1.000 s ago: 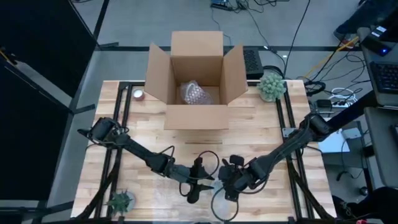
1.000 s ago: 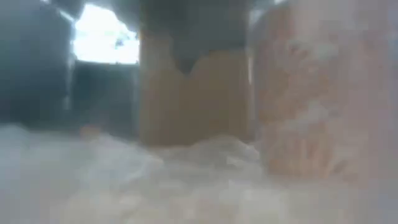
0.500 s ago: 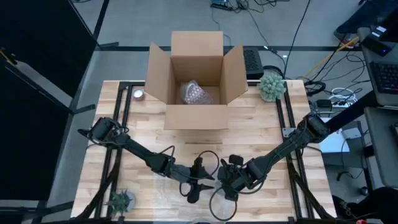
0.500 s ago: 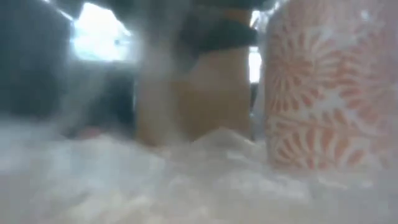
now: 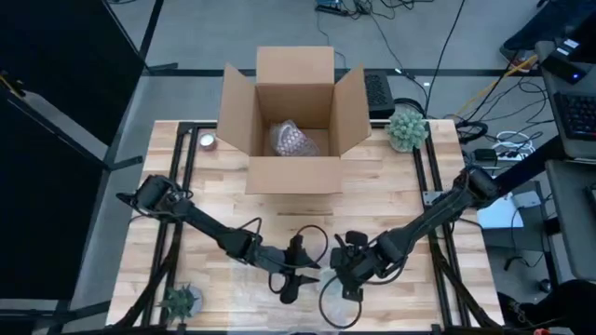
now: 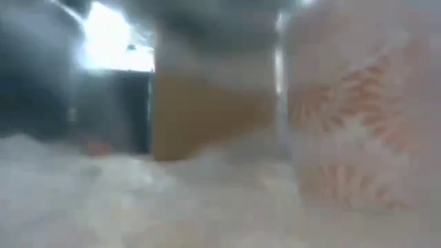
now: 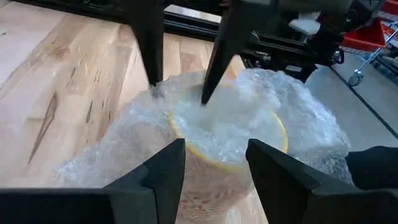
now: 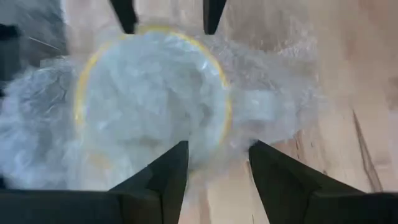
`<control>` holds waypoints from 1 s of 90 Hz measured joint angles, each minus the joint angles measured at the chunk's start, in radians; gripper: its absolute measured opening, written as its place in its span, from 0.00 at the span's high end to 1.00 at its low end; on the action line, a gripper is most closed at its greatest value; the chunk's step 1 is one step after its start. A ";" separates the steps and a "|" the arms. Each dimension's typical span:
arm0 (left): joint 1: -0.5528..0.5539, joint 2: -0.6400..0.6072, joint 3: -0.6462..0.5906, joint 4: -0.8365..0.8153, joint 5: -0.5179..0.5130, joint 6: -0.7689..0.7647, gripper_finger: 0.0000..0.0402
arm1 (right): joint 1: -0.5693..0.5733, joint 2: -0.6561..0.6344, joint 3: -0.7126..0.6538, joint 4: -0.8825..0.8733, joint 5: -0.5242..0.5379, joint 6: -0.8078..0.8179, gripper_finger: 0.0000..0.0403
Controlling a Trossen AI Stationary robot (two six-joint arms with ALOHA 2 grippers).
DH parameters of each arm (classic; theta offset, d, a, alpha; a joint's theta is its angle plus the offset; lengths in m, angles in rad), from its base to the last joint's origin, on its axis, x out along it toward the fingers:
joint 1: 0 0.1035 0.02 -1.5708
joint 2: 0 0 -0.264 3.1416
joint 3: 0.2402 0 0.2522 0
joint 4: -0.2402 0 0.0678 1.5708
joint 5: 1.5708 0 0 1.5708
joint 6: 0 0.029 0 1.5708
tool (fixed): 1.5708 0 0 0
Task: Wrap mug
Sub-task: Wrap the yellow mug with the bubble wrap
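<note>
Holding station, left gripper (image 5: 290, 293): fingers spread, poised just beside the mug (image 7: 227, 146).
Right gripper (image 5: 346, 290): fingers parted, right by the mug's rim.
Mug: yellow-rimmed, orange-patterned, upright at the table's (image 5: 391, 186) near edge, swathed in bubble wrap (image 7: 112, 155).
Cardboard box (image 5: 292, 121): open, well apart, at the far side.

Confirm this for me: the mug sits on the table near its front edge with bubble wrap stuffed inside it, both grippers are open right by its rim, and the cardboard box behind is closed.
One thing is off: the cardboard box is open, flaps spread, as the high view shows. The rest stands: the mug holds bubble wrap, with the left gripper and right gripper open by its rim.
</note>
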 joint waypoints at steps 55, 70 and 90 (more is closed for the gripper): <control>-0.090 -0.077 -0.024 -0.334 -0.104 -0.023 0.59 | 0.234 -0.052 -0.176 0.073 0.090 0.229 0.61; -0.088 0.005 -0.025 -0.268 -0.102 -0.023 0.59 | 0.249 0.012 -0.284 0.305 0.206 0.165 0.61; -0.076 0.106 -0.020 -0.131 -0.075 -0.044 0.59 | 0.208 0.078 -0.310 0.438 0.213 0.076 0.61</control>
